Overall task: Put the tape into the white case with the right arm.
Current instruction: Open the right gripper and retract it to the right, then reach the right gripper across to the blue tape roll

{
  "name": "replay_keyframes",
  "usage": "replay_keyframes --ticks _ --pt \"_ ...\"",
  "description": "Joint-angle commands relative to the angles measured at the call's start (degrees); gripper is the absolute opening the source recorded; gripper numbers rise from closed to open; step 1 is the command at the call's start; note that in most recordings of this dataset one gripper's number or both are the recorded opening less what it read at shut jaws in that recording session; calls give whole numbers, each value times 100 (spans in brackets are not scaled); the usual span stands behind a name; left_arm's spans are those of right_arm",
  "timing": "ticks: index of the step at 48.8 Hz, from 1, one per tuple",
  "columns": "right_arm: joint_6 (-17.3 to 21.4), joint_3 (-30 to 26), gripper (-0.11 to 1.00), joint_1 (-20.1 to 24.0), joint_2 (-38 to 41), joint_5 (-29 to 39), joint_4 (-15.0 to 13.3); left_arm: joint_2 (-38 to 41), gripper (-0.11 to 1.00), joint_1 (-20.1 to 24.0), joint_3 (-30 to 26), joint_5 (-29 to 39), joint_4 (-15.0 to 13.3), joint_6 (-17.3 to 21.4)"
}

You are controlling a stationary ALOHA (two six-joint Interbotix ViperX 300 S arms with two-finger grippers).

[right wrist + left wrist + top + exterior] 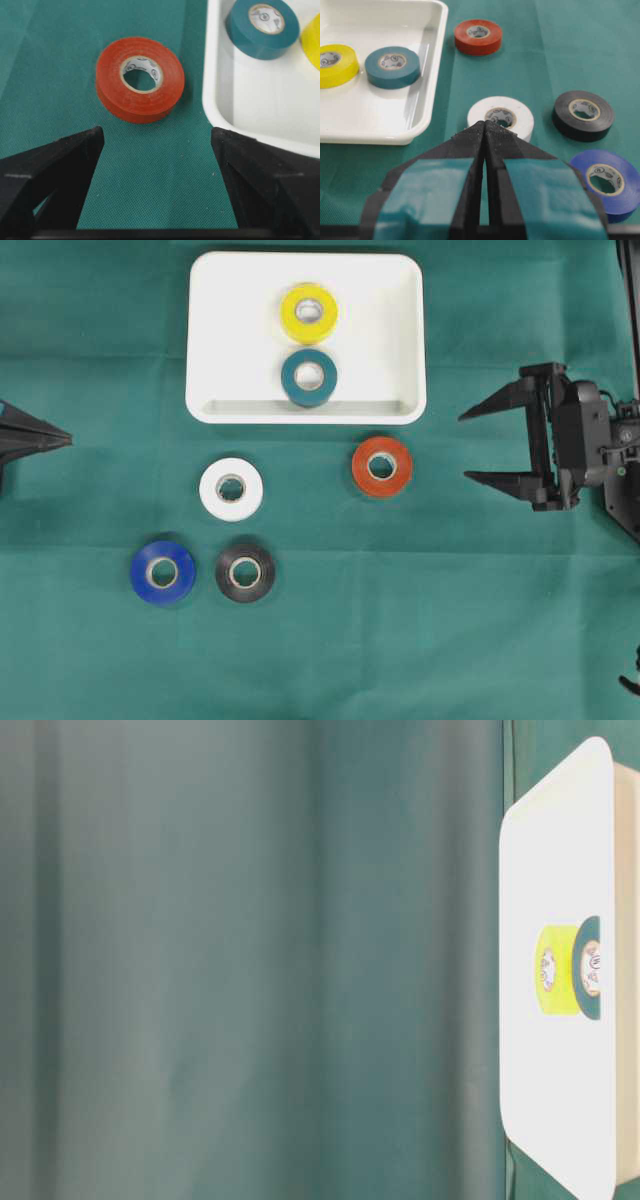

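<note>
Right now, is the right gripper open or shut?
Open: the right gripper holds nothing, its fingers spread wide, facing the red tape.

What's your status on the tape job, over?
Right gripper jaws open, empty, facing red tape. Left gripper shut, parked. Yellow tape and teal tape in white case. Path to red unobstructed.
</note>
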Motion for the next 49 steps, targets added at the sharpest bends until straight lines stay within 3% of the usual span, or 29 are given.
replay_keyframes --ticks 1,12,22,49 --pt "9 -97 66 26 -9 -26 0 44 0 9 -70 -35 0 0" --pt "9 -360 66 123 202 -44 0 44 0 9 -70 -35 0 0" --pt "0 -888 66 396 879 -53 0 44 0 9 -70 -35 0 0" --pt "0 -3340 66 940 3287 132 -9 44 0 9 -79 -35 0 0"
